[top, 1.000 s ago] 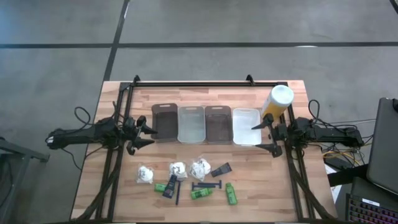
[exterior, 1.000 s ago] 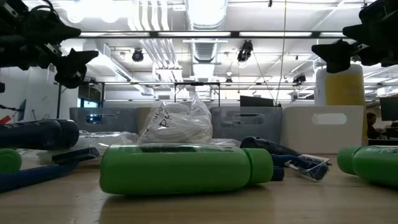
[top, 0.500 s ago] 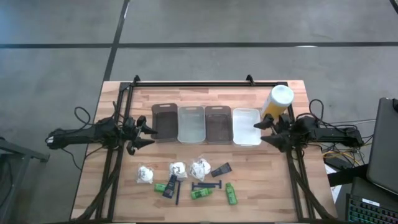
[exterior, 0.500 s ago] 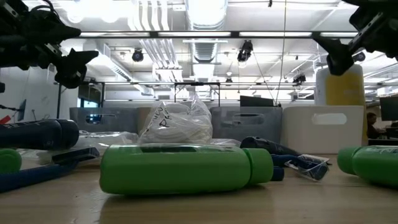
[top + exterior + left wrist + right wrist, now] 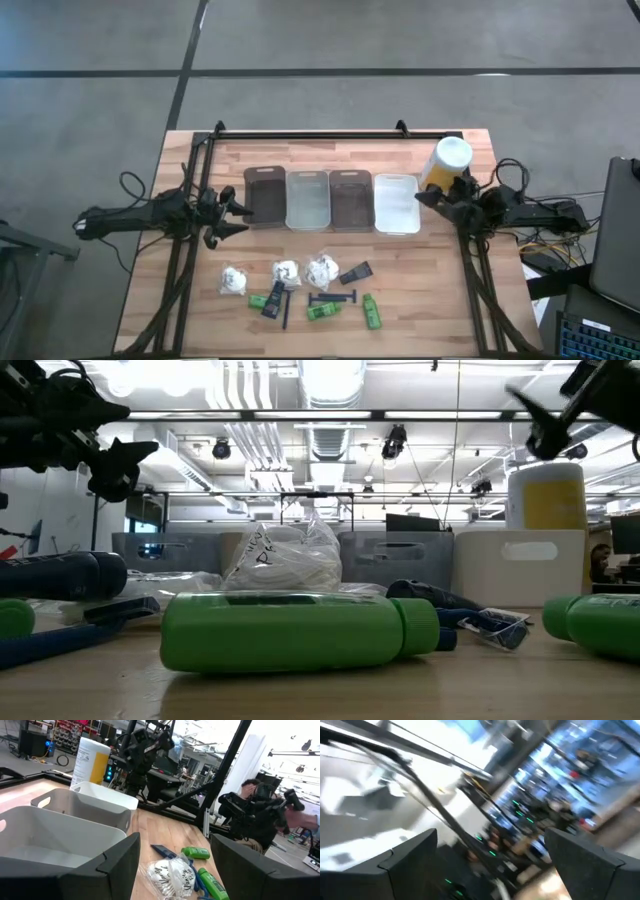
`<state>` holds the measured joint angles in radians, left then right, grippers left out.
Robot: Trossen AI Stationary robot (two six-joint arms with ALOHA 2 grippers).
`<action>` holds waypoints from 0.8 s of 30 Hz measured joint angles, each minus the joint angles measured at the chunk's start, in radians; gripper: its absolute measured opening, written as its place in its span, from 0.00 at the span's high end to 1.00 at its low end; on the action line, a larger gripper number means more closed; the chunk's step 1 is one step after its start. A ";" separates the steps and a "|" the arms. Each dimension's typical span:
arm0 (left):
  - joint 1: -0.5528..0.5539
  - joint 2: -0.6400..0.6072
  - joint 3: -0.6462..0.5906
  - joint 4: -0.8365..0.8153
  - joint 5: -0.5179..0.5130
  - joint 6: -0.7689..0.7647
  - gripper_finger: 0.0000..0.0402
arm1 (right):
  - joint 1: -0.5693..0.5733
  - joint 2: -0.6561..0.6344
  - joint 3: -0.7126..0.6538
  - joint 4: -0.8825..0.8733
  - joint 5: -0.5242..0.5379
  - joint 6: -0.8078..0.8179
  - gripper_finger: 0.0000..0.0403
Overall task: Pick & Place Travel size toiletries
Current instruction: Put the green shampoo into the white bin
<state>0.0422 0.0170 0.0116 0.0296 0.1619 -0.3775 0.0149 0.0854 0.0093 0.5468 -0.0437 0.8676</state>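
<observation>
Four trays [image 5: 307,199] line the middle of the surface [image 5: 440,300], apparently empty; a yellow bottle [image 5: 446,162] stands at the row's right end. Toiletries [image 5: 305,287] lie loose near the front edge. Left hand [image 5: 232,216] hovers part open and right hand [image 5: 428,197] open, both, holding nothing.
</observation>
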 joint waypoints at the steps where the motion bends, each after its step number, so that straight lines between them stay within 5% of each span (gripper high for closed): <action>1: 0.000 0.000 0.000 0.000 0.000 0.000 0.38 | 0.014 0.022 0.000 0.057 -0.002 -0.008 0.10; 8: 0.000 0.000 0.000 0.008 -0.024 0.018 0.38 | 0.140 0.231 0.000 0.308 0.025 0.001 0.10; 15: 0.000 0.000 0.000 0.011 -0.026 0.024 0.38 | 0.288 0.512 0.089 0.319 0.069 0.169 0.10; 24: 0.000 0.000 0.000 0.011 -0.031 0.056 0.38 | 0.362 0.793 0.301 0.324 0.048 0.162 0.10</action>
<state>0.0422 0.0169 0.0113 0.0406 0.1311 -0.3214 0.3771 0.8787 0.3101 0.8703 0.0040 1.0292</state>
